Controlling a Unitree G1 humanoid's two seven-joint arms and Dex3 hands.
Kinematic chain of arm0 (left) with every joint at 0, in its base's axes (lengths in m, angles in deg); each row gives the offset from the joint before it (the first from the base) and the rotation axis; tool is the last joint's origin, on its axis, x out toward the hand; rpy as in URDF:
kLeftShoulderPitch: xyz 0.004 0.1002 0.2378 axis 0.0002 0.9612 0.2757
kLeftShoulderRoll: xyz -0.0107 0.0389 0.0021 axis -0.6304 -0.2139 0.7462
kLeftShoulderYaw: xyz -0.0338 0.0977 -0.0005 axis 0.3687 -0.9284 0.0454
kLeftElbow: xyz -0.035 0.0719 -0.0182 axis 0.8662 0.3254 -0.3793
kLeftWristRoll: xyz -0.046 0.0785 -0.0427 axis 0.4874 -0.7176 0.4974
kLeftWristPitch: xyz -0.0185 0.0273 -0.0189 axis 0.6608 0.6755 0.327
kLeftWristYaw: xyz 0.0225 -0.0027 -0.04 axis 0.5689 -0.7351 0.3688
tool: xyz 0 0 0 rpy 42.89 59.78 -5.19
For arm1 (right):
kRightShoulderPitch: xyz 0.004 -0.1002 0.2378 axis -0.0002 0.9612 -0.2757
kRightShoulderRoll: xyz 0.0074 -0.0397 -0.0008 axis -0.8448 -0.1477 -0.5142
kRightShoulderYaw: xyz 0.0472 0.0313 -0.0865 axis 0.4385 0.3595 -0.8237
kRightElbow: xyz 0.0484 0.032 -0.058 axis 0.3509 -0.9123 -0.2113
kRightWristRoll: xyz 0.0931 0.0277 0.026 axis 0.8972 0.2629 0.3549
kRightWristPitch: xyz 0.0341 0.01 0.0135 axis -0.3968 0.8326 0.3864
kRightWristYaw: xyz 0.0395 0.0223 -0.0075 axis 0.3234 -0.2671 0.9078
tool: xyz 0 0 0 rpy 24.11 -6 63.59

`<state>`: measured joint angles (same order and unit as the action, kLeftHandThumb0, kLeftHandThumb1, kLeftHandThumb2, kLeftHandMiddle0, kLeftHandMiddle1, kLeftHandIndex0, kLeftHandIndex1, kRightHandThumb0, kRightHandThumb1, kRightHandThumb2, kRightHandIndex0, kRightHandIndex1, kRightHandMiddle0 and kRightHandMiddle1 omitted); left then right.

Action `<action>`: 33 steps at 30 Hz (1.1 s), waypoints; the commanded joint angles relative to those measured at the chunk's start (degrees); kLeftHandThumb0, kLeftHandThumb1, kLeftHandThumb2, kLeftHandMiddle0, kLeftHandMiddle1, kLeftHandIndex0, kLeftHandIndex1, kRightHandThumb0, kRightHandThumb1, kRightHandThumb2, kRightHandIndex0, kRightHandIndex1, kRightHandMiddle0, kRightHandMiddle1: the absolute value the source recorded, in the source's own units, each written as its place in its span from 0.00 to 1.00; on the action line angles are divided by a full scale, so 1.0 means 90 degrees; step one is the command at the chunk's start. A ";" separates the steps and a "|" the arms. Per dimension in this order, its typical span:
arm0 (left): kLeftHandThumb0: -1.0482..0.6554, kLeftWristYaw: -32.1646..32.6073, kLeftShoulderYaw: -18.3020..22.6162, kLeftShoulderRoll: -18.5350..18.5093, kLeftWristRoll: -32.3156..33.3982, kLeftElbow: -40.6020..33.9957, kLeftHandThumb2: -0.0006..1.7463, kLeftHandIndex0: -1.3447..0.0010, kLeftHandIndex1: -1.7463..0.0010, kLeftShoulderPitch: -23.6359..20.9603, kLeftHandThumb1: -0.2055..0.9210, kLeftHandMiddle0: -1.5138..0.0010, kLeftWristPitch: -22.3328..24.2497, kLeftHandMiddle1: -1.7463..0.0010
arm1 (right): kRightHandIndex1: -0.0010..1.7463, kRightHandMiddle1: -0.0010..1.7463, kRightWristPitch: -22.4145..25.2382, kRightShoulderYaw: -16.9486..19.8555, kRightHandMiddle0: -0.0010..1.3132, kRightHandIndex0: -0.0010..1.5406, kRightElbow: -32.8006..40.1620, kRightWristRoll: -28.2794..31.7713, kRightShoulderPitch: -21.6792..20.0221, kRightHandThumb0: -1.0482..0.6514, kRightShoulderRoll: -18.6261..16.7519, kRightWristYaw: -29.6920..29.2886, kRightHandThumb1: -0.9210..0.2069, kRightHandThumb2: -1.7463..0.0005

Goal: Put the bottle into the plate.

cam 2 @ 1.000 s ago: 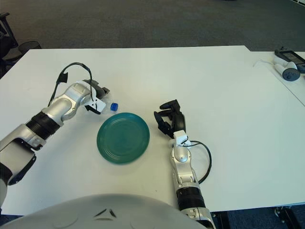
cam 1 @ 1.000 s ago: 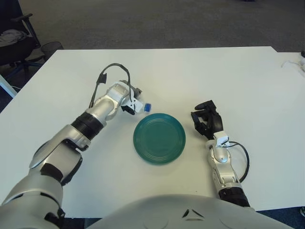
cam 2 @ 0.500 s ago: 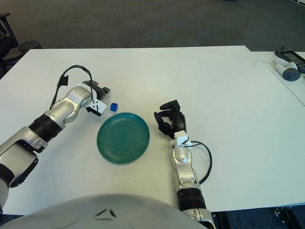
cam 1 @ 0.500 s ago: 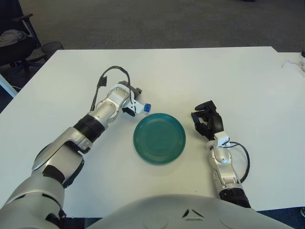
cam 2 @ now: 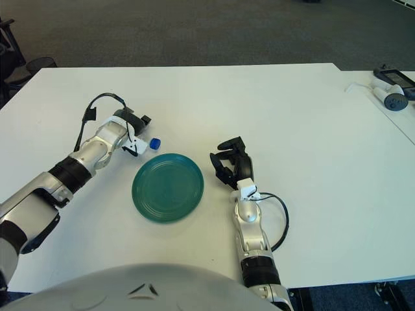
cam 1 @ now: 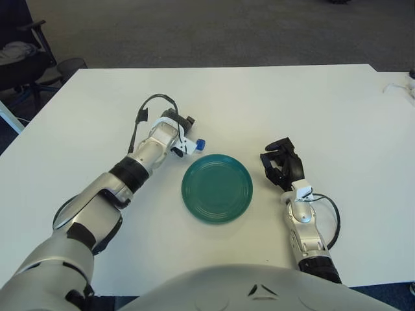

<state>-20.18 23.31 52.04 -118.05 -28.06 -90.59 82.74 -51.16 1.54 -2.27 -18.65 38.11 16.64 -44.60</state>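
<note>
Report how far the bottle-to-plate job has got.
Done: the left hand has reached the bottle, its blue cap poking out beside the green plate. In hand: closing the fingers on it. Left: setting it in the plate, which holds nothing. The right hand shows right of the plate.

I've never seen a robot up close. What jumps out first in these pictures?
The green plate, lying empty in the middle of the white table. Just beyond its left rim, the left hand is closing on a bottle by its blue-capped end, while the right hand shows idle beside the plate's right edge.

The bottle (cam 1: 196, 144) lies on the table (cam 1: 311, 103) just behind-left of the plate (cam 1: 216, 188).
</note>
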 commanded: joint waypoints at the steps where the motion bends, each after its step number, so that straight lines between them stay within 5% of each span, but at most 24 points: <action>1: 0.24 0.0947 -0.0111 0.0040 0.0171 0.0961 0.29 0.99 0.42 0.0410 0.78 0.83 -0.0224 0.51 | 0.77 0.96 0.0619 0.0050 0.22 0.25 -0.0457 0.0050 0.0566 0.61 0.0009 0.0003 0.00 0.79; 7: 0.18 0.1799 -0.0353 0.0342 0.0246 0.2552 0.22 1.00 0.43 -0.0076 0.79 0.87 -0.0599 0.38 | 0.76 0.96 0.0602 0.0059 0.22 0.25 -0.0473 0.0074 0.0562 0.61 0.0018 0.0021 0.00 0.79; 11: 0.21 0.2025 -0.0364 0.0395 0.0416 0.2973 0.21 0.95 0.30 -0.0281 0.79 0.79 -0.0976 0.35 | 0.76 0.96 0.0615 0.0062 0.22 0.25 -0.0472 0.0101 0.0559 0.61 0.0021 0.0054 0.00 0.79; 13: 0.26 0.2164 -0.0376 0.0420 0.0499 0.3153 0.28 0.85 0.20 -0.0356 0.73 0.72 -0.1142 0.41 | 0.76 0.96 0.0604 0.0063 0.22 0.25 -0.0472 0.0103 0.0560 0.61 0.0018 0.0054 0.00 0.79; 15: 0.33 0.2316 -0.0388 0.0404 0.0592 0.3246 0.32 0.69 0.18 -0.0408 0.76 0.66 -0.1326 0.43 | 0.76 0.96 0.0581 0.0067 0.22 0.25 -0.0476 0.0108 0.0561 0.61 0.0015 0.0054 0.00 0.79; 17: 0.36 0.2420 -0.0380 0.0368 0.0702 0.3278 0.34 0.63 0.18 -0.0449 0.77 0.64 -0.1513 0.42 | 0.76 0.96 0.0578 0.0071 0.22 0.25 -0.0478 0.0111 0.0560 0.61 0.0016 0.0057 0.00 0.79; 20: 0.53 0.2737 -0.0305 0.0319 0.0938 0.3361 0.58 0.58 0.13 -0.0458 0.56 0.61 -0.1851 0.20 | 0.76 0.96 0.0590 0.0088 0.23 0.25 -0.0488 0.0130 0.0559 0.61 0.0022 0.0073 0.00 0.80; 22: 0.57 0.2838 -0.0321 0.0318 0.1008 0.3410 0.65 0.57 0.10 -0.0467 0.50 0.61 -0.1919 0.14 | 0.76 0.95 0.0583 0.0094 0.23 0.25 -0.0488 0.0141 0.0568 0.61 0.0021 0.0081 0.00 0.80; 33: 0.61 0.3300 -0.0348 0.0313 0.1335 0.3663 0.78 0.57 0.04 -0.0537 0.41 0.62 -0.2272 0.03 | 0.76 0.95 0.0556 0.0101 0.23 0.25 -0.0514 0.0162 0.0555 0.61 -0.0008 0.0025 0.00 0.80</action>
<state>10.87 21.93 54.13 -105.92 2.88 -98.82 64.46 -51.18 1.76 -2.14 -17.71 38.42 16.54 -44.28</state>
